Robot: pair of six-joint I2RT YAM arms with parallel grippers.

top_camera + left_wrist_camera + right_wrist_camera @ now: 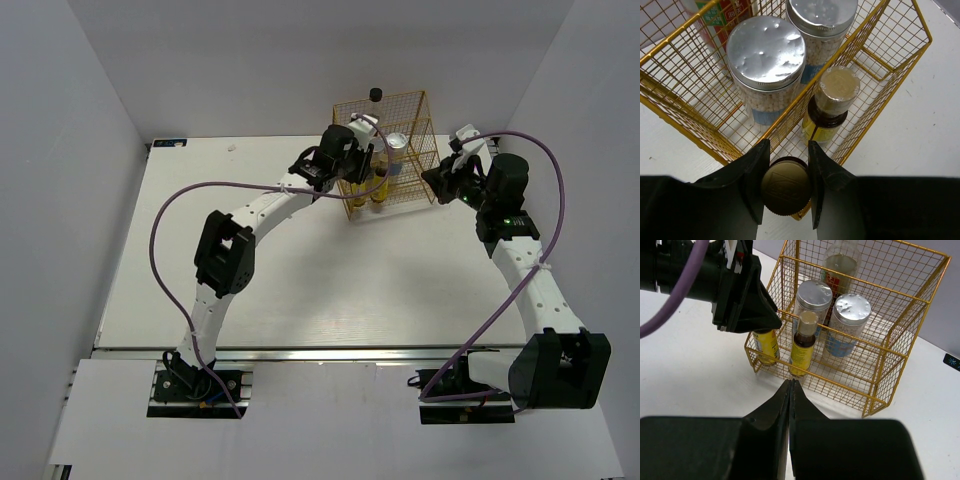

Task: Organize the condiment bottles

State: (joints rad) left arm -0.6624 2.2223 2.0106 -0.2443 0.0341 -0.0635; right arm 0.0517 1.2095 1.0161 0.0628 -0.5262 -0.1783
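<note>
Because the left hand [786, 156] is clamped on the cap [785, 189] of 1 yellow bottle [765, 345], that bottle is held upright in the front row of the wire rack [890, 65], beside the other yellow bottle [829, 112]. The right hand [791, 385] is clenched empty, near the rack.

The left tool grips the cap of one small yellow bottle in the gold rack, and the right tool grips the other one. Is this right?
Not quite. The right tool grips nothing: in the right wrist view it is shut and empty outside the gold rack, and the other yellow bottle stands free. The left tool does grip a bottle cap.
</note>
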